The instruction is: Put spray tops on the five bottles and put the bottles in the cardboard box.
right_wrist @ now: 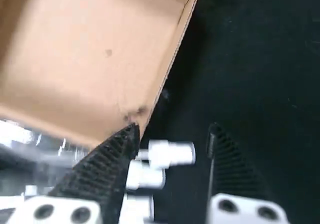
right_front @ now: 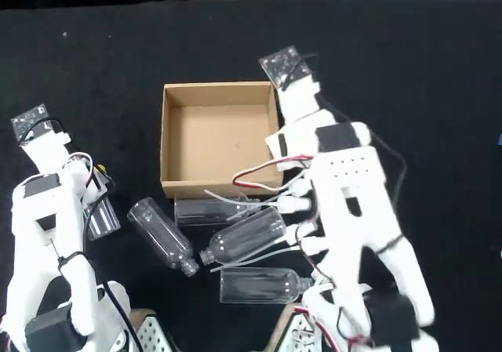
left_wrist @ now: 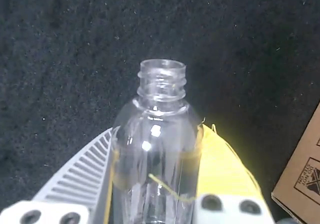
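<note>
While I stand by the black cloth-covered table [right_front: 408, 62], I see the open brown cardboard box [right_front: 220, 144] near its middle, and no bottle lies in it. The left gripper [left_wrist: 157, 131] is at about 8 o'clock from the box. Its two jaws, one grey and one yellow, are clamped on the body of a small clear plastic bottle [left_wrist: 159, 159]. The threaded neck [left_wrist: 161, 78] of this bottle is open and carries no top. Four more clear plastic bottles [right_front: 245, 238] lie on their sides at 6 o'clock from the box, close together, and one of them is just beside its front wall. None of them has a top either.

The right gripper [right_wrist: 172, 134] hangs at about 3 o'clock from the box, near its right wall. Its black ribbed jaws stand apart and hold nothing. The small white plastic spray tops [right_wrist: 170, 153] lie on the table between them.

I think the bottles are empty, so they should be very light. Their thin walls will probably dent under a hard squeeze, and the smooth round sides can slip or roll away. A hold around the body, as the left jaws have now, seems right because it leaves the neck free. The spray tops look hard and light, but their thin dip tubes [right_front: 235, 201] will likely bend. I would take a top by its head, so that the tube can go down into the neck.
</note>
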